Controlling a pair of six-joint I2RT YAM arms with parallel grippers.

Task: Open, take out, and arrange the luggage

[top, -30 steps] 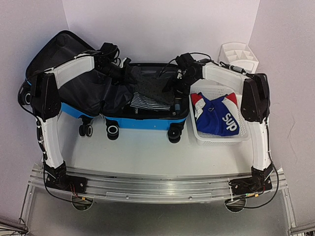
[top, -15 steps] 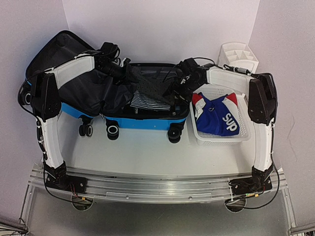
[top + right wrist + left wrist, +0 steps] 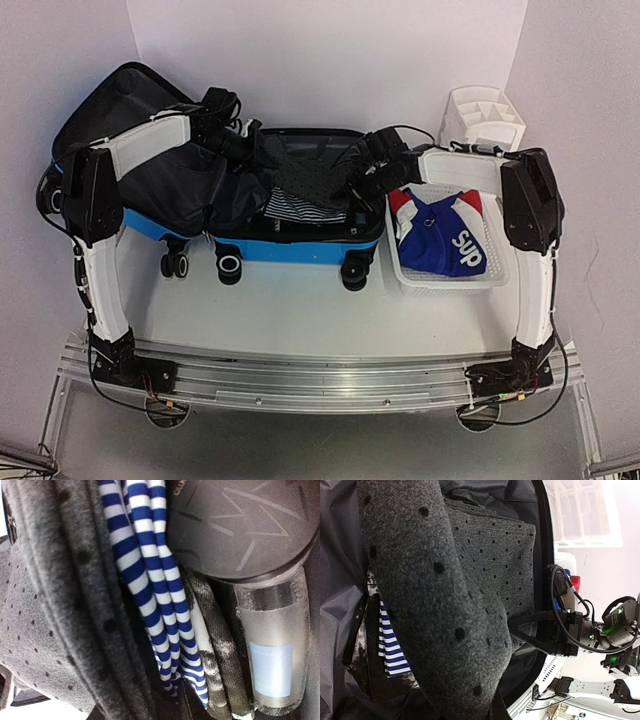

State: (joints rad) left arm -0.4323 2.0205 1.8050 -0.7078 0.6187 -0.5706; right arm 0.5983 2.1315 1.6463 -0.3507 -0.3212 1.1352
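Soft, even light from above brightens my surface (image 3: 300, 300); the shadow under the luggage (image 3: 300, 248) is faint. Left wrist view burns white at right, near dotted cloth (image 3: 430, 610) blurred; right wrist view dim, soft.

White letters "SUP" stand on the blue garment (image 3: 447, 248) in the white basket (image 3: 497, 281) (right of the top view); nothing else is legible.
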